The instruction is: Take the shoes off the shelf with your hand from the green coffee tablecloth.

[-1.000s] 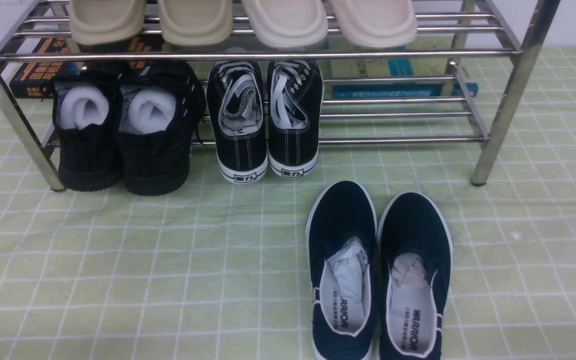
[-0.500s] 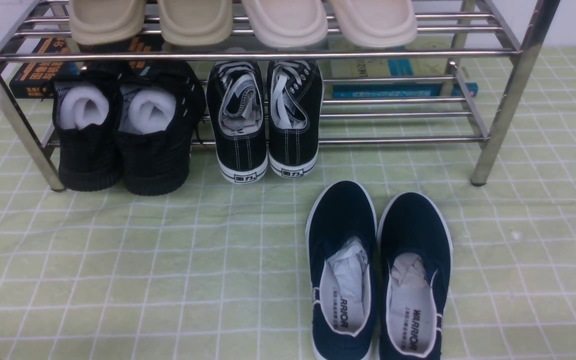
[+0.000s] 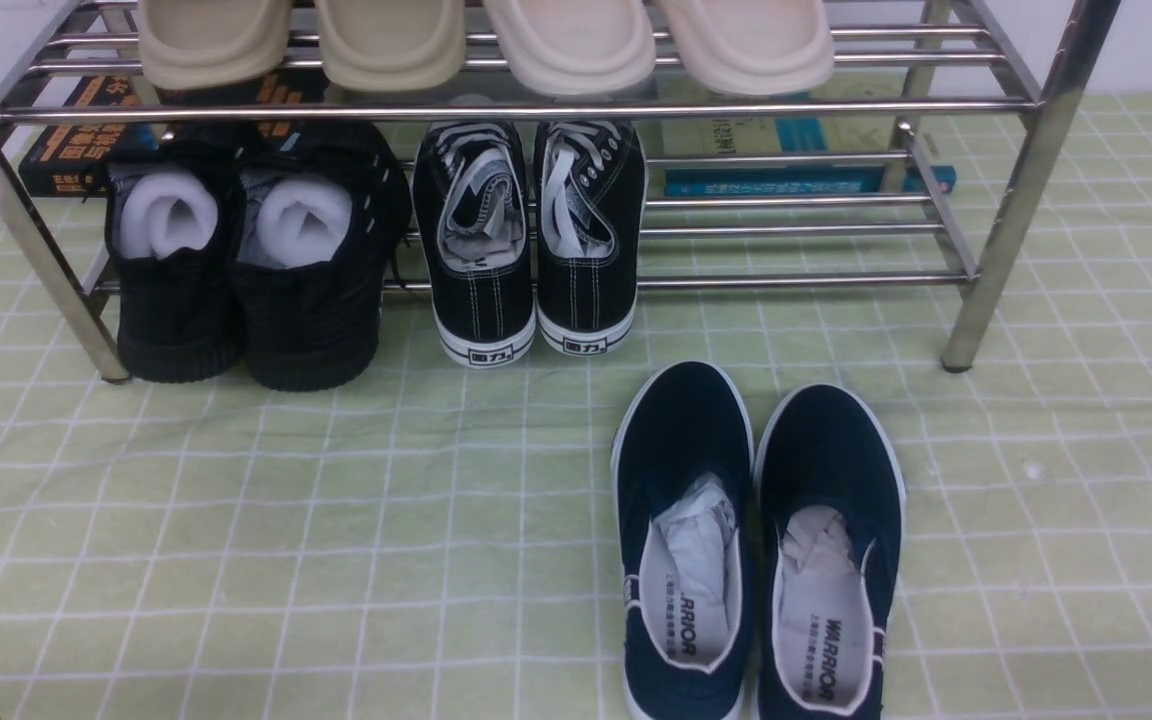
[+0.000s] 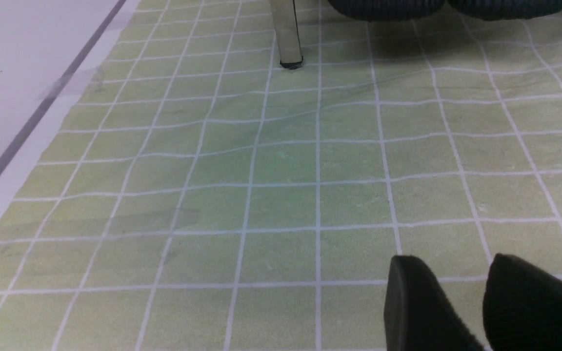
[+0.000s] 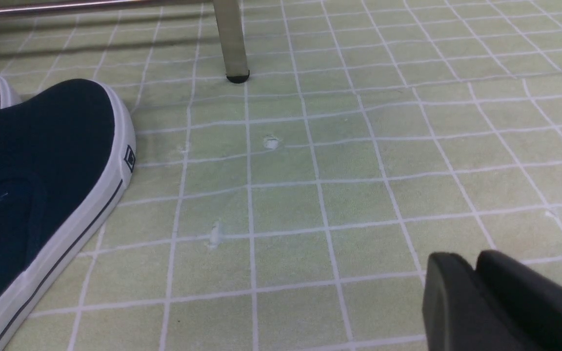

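- Navy canvas shoes sit side by side on the green coffee tablecloth, toes toward the shelf, well clear of its front rail and paper-stuffed at the openings.
- Chrome tubes of the shelf carry black laced sneakers and all-black shoes on the lower tier; beige slippers line the top.
- Only the tip of the left gripper shows in the front view. The left hand hovers low over bare cloth near a shelf leg, its two fingers a clear gap apart and holding nothing.
- The right hand hangs beside the pair, empty, its fingers almost together; whether fully closed cannot be told from this angle.
- By the look of things, the pair is already off the shelf and the job is at or near its end.
- Good practice from here: draw the right hand away without brushing the nearer shoe's white sole, so the pair stays aligned and the cloth does not bunch.
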Motion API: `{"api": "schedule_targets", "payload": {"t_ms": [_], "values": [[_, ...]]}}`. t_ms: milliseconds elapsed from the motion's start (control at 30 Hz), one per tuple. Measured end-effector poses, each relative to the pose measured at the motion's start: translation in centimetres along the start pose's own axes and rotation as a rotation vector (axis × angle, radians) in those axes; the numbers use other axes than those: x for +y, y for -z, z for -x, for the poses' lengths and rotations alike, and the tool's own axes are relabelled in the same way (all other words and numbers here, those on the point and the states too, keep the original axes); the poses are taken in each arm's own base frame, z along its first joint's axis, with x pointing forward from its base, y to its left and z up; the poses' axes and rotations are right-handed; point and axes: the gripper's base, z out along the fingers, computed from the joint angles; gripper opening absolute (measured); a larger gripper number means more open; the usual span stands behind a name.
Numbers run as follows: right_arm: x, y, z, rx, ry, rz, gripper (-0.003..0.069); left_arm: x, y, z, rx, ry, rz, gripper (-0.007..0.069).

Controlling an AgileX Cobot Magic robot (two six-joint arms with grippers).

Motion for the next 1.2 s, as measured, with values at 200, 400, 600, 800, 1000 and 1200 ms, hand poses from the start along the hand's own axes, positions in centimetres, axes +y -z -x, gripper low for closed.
{"api": "schedule_targets", "payload": {"t_ms": [200, 400, 600, 800, 1000, 1200], "values": [[0.00, 0.00, 0.00, 0.000, 0.000, 0.000, 0.0100, 0.00, 0.00, 0.00, 0.000, 0.000, 0.000, 0.0242], [0.00, 0.00, 0.00, 0.000, 0.000, 0.000, 0.0102, -0.33, 0.01, 0.01, 0.001, 0.087, -0.036, 0.0242], [0.00, 0.00, 0.00, 0.000, 0.000, 0.000, 0.0106, -0.84, 0.04, 0.07, 0.003, 0.229, -0.093, 0.0242], [0.00, 0.00, 0.00, 0.000, 0.000, 0.000, 0.0111, -0.88, 0.04, 0.08, 0.003, 0.239, -0.097, 0.0242], [0.00, 0.00, 0.00, 0.000, 0.000, 0.000, 0.0120, -0.88, 0.04, 0.08, 0.003, 0.239, -0.097, 0.0242], [0.00, 0.00, 0.00, 0.000, 0.000, 0.000, 0.0129, -0.84, 0.04, 0.08, 0.002, 0.229, -0.093, 0.0242]]}}
